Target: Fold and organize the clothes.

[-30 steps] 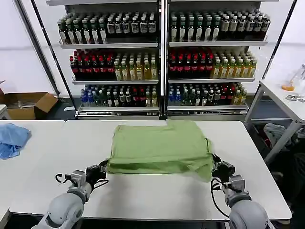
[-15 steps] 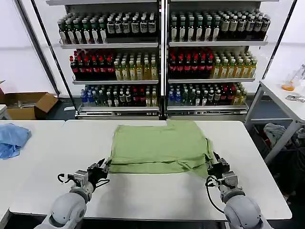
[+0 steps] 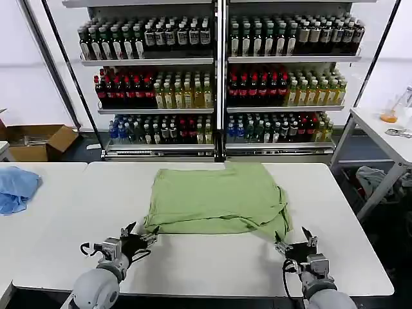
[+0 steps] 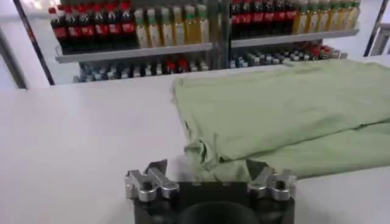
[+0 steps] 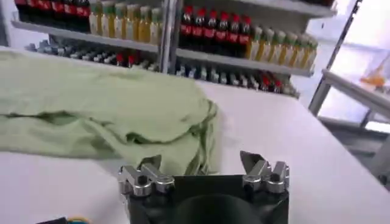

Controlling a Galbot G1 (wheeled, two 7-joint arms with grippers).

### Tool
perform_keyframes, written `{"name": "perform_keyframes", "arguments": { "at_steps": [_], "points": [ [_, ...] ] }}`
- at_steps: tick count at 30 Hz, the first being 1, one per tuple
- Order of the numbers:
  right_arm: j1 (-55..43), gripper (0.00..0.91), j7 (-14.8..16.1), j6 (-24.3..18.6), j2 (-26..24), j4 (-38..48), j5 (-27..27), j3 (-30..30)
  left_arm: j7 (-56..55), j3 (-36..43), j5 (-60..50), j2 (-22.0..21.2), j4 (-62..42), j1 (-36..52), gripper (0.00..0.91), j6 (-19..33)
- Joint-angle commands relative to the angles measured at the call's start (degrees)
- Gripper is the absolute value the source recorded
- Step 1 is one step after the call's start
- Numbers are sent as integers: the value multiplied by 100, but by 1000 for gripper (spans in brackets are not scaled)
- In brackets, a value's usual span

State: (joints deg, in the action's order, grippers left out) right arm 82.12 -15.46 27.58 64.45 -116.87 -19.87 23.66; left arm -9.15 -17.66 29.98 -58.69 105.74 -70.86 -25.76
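green tee (image 3: 215, 199) half folded, mid table (image 3: 193, 264)
my left gripper (image 3: 139, 237) & right gripper (image 3: 295, 243) both open, empty, just off its front corners. shelves (image 3: 219, 61) behind full of bottles (image 3: 161, 93).

T-shirt (image 3: 215, 199) lies on table (image 3: 193, 264), shelves (image 3: 219, 77) behind.

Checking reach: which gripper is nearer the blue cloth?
Left. The left gripper sits at the T-shirt's near-left corner, closer to the blue cloth; the right gripper is across, open.

Rounded grey arms with looping black cables, black left gripper (image 3: 136, 239) and right gripper (image 3: 295, 245), silver-screwed fingertips (image 4: 146, 183).
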Motion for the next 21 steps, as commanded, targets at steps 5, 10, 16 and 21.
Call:
{"name": "perform_keyframes", "arguments": {
  "at_steps": [5,10,16,21],
  "points": [
    [-72,0,-70,86,219,338,-527,-77,30,57,154,25,-174,104,20,37],
    [-199,0,7,36,161,435,-601,-111,69,89,255,32,-224,165,20,34],
    [-371,0,115,13,64,523,-732,-119,124,107,346,30,-223,190,20,47],
    [-409,0,185,-63,-15,550,-797,-87,183,88,507,57,-239,218,20,75]
  ]
}}
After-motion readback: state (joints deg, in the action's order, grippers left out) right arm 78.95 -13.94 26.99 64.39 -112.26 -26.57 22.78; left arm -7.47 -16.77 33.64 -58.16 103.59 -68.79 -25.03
